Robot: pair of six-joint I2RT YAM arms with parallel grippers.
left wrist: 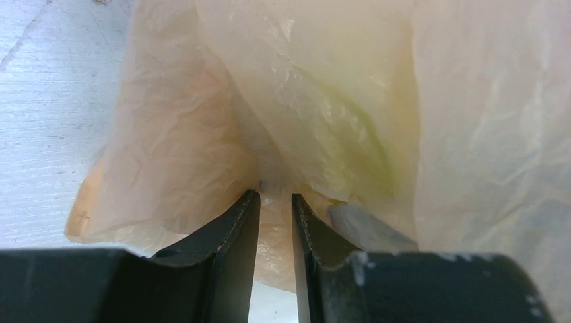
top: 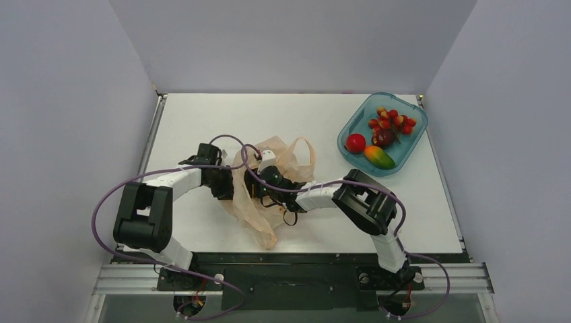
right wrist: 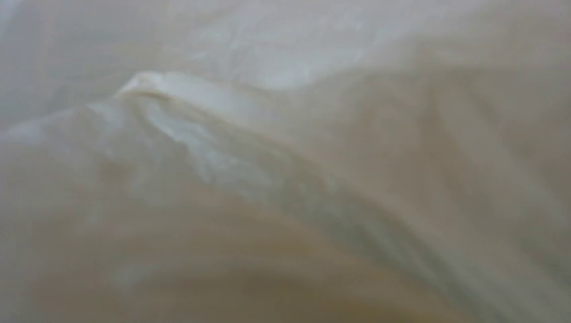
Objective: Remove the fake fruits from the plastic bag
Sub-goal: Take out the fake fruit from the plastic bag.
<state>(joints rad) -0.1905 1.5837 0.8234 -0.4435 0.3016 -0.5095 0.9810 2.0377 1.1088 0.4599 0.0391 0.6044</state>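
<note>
Tension: hold plastic bag [top: 264, 227] taut with left gripper [left wrist: 275, 200], jaws clamped on film; feed right gripper [top: 266, 188], jaws hidden, inside bag toward yellow-green fruit [left wrist: 350, 134].

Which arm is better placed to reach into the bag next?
Right, probably. The left tool pinches the plastic bag film, so it is busy. The right tool sits among the bag's folds, its camera filled with film. A yellow-green shape shows through the film nearby.

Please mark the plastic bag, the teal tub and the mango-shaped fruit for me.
plastic bag [top: 258, 217]: top view, its crumpled near tail.
teal tub [top: 409, 140]: top view, bare floor by the right rim.
mango-shaped fruit [top: 379, 157]: top view, middle of its body.
</note>
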